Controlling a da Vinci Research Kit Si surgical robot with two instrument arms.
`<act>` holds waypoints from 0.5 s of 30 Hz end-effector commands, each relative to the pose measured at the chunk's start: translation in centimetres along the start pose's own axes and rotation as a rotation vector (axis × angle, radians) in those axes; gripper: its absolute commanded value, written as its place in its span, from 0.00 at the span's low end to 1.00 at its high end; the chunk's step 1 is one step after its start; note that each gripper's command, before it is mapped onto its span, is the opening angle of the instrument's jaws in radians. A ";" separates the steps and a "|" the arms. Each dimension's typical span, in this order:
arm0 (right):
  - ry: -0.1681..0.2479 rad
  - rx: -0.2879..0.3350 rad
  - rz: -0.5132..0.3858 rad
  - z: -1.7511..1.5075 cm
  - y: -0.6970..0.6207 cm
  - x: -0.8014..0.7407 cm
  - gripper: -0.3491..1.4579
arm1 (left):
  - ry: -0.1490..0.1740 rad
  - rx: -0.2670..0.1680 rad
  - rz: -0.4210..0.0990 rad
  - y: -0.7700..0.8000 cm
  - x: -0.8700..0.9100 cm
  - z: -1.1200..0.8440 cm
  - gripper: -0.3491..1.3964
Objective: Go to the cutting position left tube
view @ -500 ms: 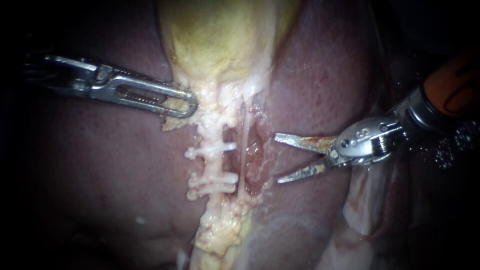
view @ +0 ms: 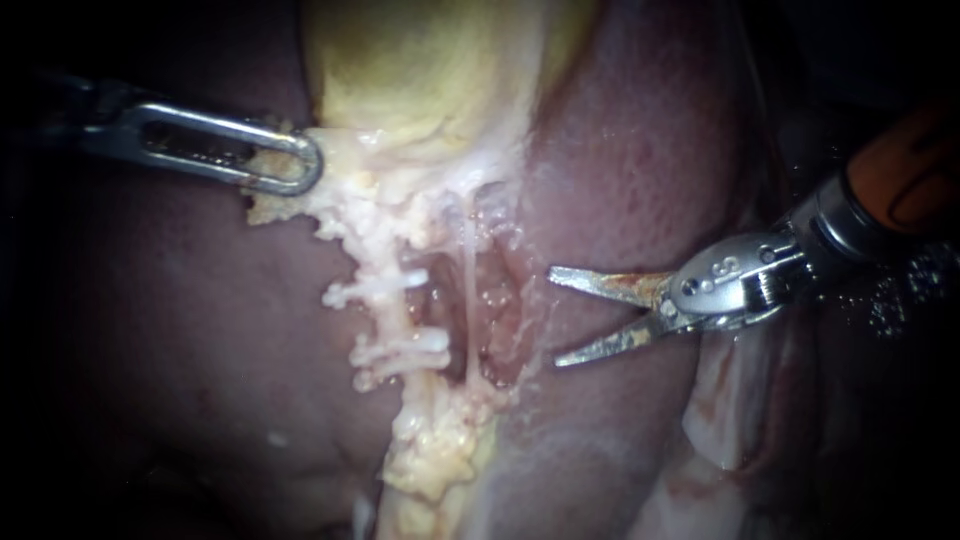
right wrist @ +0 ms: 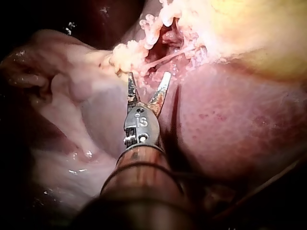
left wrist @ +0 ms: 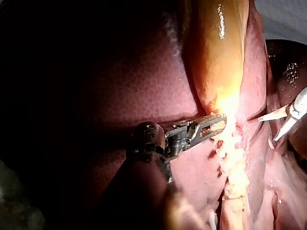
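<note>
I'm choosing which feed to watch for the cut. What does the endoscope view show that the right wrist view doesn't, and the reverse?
Only the endoscope: the left instrument shut on fatty tissue beside the gallbladder, and plainly the white clips on the left tube. Only the right wrist: pale tissue folds beside the right instrument's shaft. Both: its open blades, stopped short of a thin tube, and the liver.

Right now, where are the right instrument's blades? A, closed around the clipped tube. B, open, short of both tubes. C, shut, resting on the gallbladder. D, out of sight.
B: the right instrument shows a gap between its blades, with the tips over the liver, apart from the thin tube.
</note>
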 end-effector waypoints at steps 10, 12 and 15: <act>0.107 0.102 0.066 0.32 -0.09 0.25 0.98 | 0.007 0.004 0.002 -0.02 -0.03 0.04 0.00; 0.110 0.116 0.083 0.42 -0.08 0.26 0.98 | 0.007 0.004 0.002 -0.02 -0.03 0.04 0.00; 0.114 0.128 0.101 0.55 -0.04 0.23 0.98 | 0.008 0.004 0.003 -0.03 -0.04 0.04 0.00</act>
